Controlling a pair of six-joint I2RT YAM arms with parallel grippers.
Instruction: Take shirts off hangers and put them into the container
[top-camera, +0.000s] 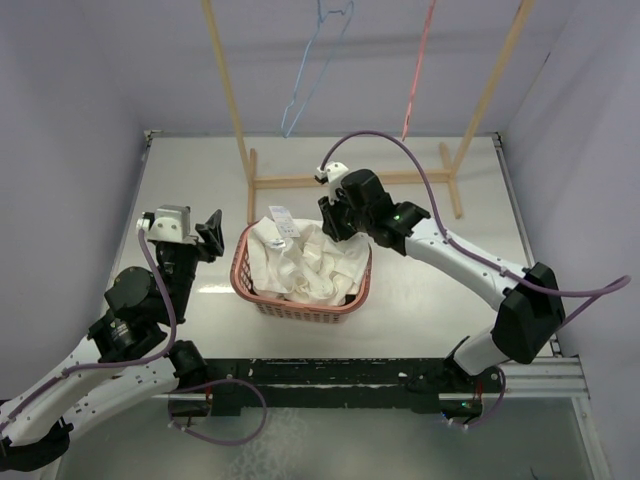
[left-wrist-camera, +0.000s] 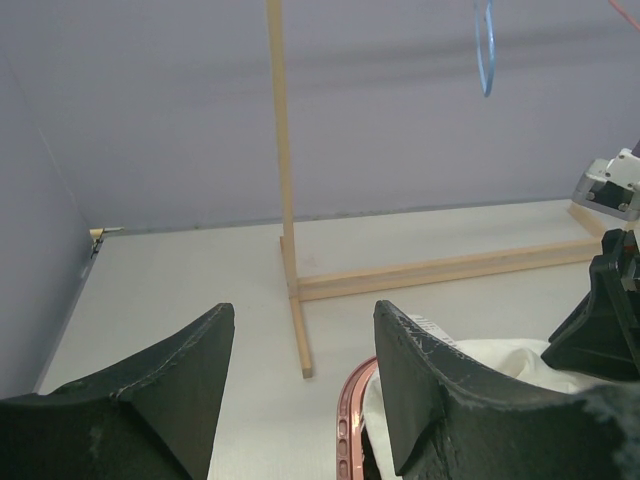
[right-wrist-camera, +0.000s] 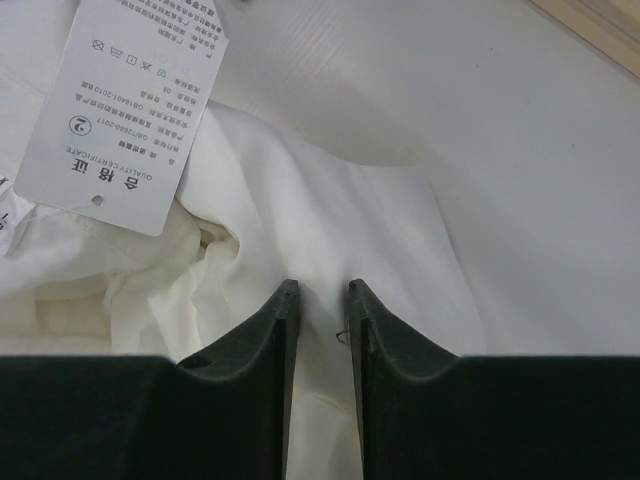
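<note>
While the white shirt (top-camera: 300, 262) is lying bunched in the laundry basket (top-camera: 300, 308), hangers (top-camera: 418, 70) bare, the right tool (right-wrist-camera: 320, 290) is hovering over it, jaws nearly together; grasping or not, I cannot tell. The left tool (left-wrist-camera: 300, 310) is waiting released; the next move likely means lifting cloth out of the basket.

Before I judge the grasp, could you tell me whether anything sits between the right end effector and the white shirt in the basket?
Nothing visible does: the right end effector has its fingertips right at the white shirt, and the paper tag lies off to one side.
</note>
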